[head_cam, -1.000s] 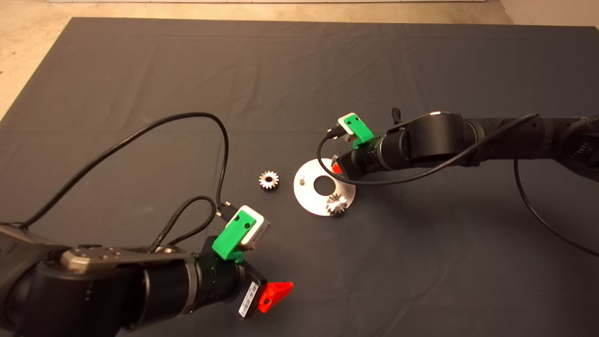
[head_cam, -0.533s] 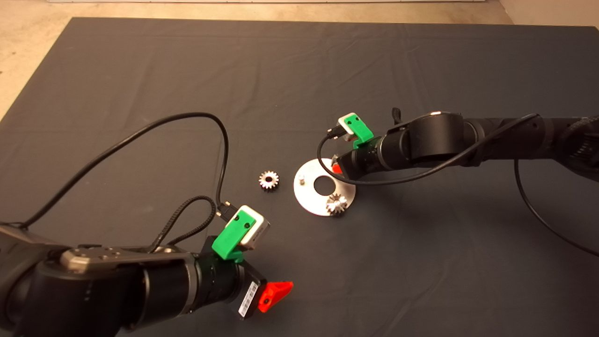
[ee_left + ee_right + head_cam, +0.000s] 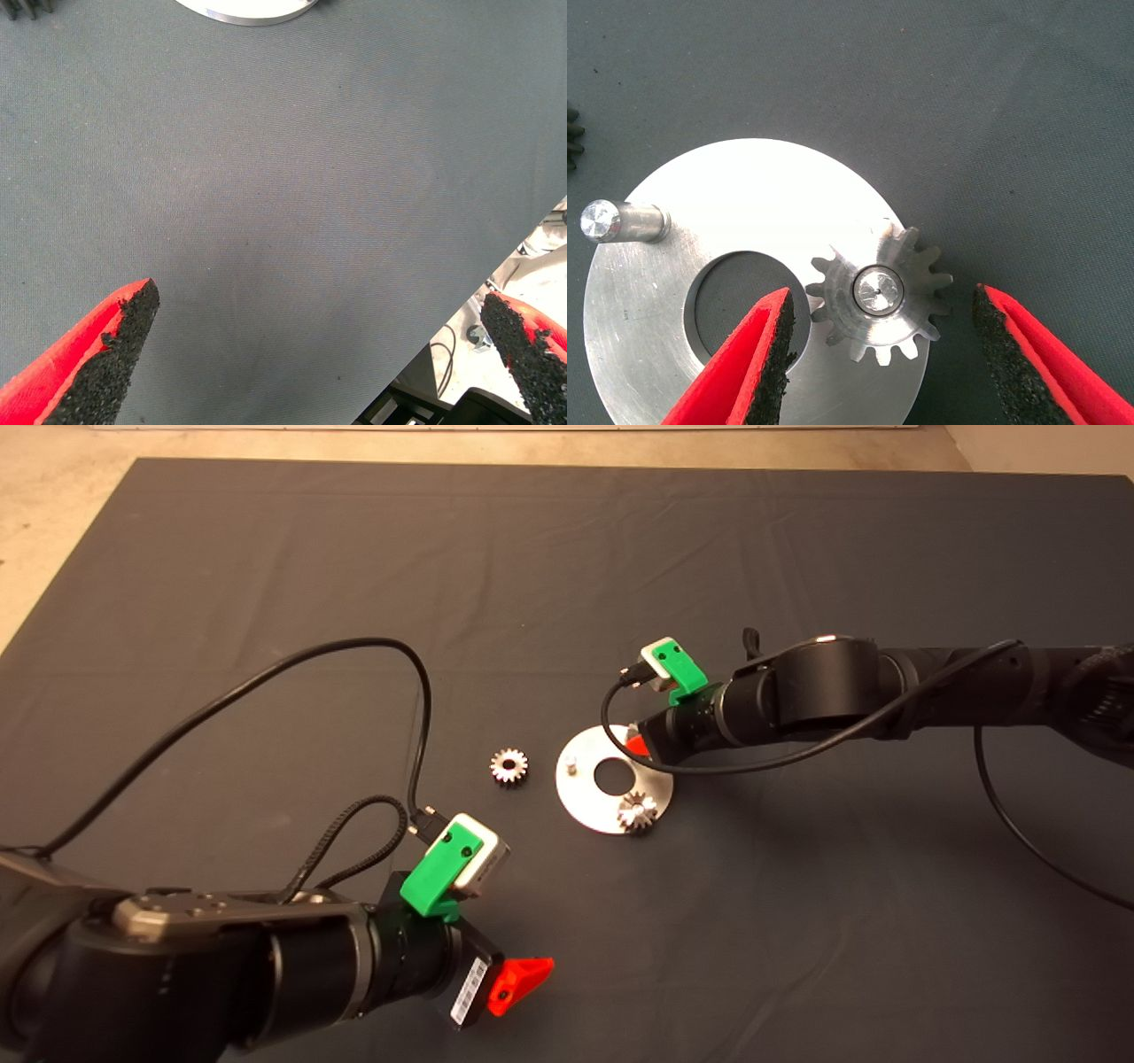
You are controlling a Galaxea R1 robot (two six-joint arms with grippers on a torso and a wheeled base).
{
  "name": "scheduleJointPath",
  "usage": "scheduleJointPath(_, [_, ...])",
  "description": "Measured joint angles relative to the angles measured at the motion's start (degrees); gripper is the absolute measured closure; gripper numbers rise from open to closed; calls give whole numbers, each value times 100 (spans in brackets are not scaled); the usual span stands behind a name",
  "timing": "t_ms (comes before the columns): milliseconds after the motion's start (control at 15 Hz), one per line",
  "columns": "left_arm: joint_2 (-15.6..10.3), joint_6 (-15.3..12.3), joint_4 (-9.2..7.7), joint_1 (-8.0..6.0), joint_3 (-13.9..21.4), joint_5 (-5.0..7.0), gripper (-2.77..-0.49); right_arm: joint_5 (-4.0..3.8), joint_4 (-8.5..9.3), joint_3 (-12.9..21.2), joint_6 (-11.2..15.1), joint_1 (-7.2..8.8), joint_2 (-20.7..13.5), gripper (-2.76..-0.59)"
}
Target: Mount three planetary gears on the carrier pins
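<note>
Nothing on the mat (image 3: pixel 797 921) has shifted since the earlier head frames; both arms sit where they were. You can see a barcode sticker (image 3: pixel 467 992) on the left gripper (image 3: pixel 518 983), but its print is too small to read.

From above you count three gears: one loose gear (image 3: pixel 509 766) on the mat just beside the carrier disc (image 3: pixel 585 802), one seated gear (image 3: pixel 638 812) on a pin at the disc's near edge, and, only in the right wrist view, a gear on a pin (image 3: pixel 879 292) between the spread fingers of the right gripper (image 3: pixel 877 372), not touched by either pad. The arm hides that gear from above. One bare pin (image 3: pixel 571 763) stands free.

Your left gripper hangs well above bare mat, fingers (image 3: pixel 106 354) wide apart, holding nothing.
</note>
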Motion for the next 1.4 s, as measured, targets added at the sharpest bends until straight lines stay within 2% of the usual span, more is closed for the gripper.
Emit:
scheduleJointPath(133, [-3,0,0,0,0,0,-264,-1,-1,0,-2,2,-15,-161])
scheduleJointPath(267, [-12,0,0,0,0,0,-264,-1,0,0,-2,4,-14,-161])
scheduleJointPath(667, [-28,0,1,0,0,-1,-264,-1,0,46,9,63,-19,-198])
scheduleJointPath(800, [-76,0,0,-1,0,0,-264,10,9,172,9,135,-130,-203])
scheduleJointPath(867, [-94,1,0,-2,0,5,-264,6,43,200,9,235,-207,-203])
scheduleJointPath(1000, [-91,6,-2,-24,0,20,-264,19,208,244,9,443,-501,-204])
scheduleJointPath(1133, [-111,39,-2,-160,0,221,-264,-8,345,408,8,557,-935,-205])
scheduleJointPath(1200, [-122,136,0,-235,0,256,-264,-28,395,582,9,619,-1150,-208])
scheduleJointPath(1267, [-126,197,0,-264,0,254,-264,-40,461,781,7,692,-1367,-216])
scheduleJointPath(1400, [-188,277,-2,-289,-7,262,-264,-58,568,1108,7,843,-1682,-220])
